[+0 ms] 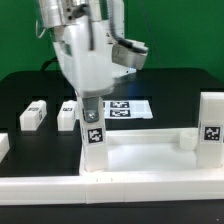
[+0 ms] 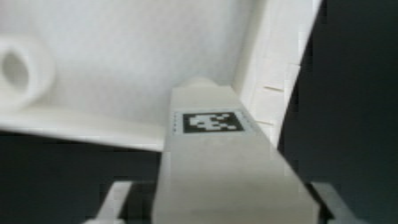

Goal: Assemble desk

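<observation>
The white rimmed tabletop [image 1: 150, 162] lies at the front of the exterior view, with one tagged white leg [image 1: 211, 120] standing upright at its right corner. My gripper [image 1: 90, 106] is shut on another tagged white leg [image 1: 93, 133] and holds it upright over the tabletop's left corner. In the wrist view that leg [image 2: 221, 150] fills the middle between my fingers [image 2: 121, 200], my gripper [image 2: 222, 208] closed round it. The tabletop [image 2: 125, 95] lies beyond, with a round socket [image 2: 16, 68] at the frame's edge. Contact between the leg's foot and the corner is hidden.
Two loose tagged legs [image 1: 33, 115] [image 1: 67, 113] lie on the black table at the exterior view's left. The marker board [image 1: 128, 108] lies behind the gripper. A long white border bar [image 1: 40, 186] runs along the front, and a white block [image 1: 3, 146] sits at the left edge.
</observation>
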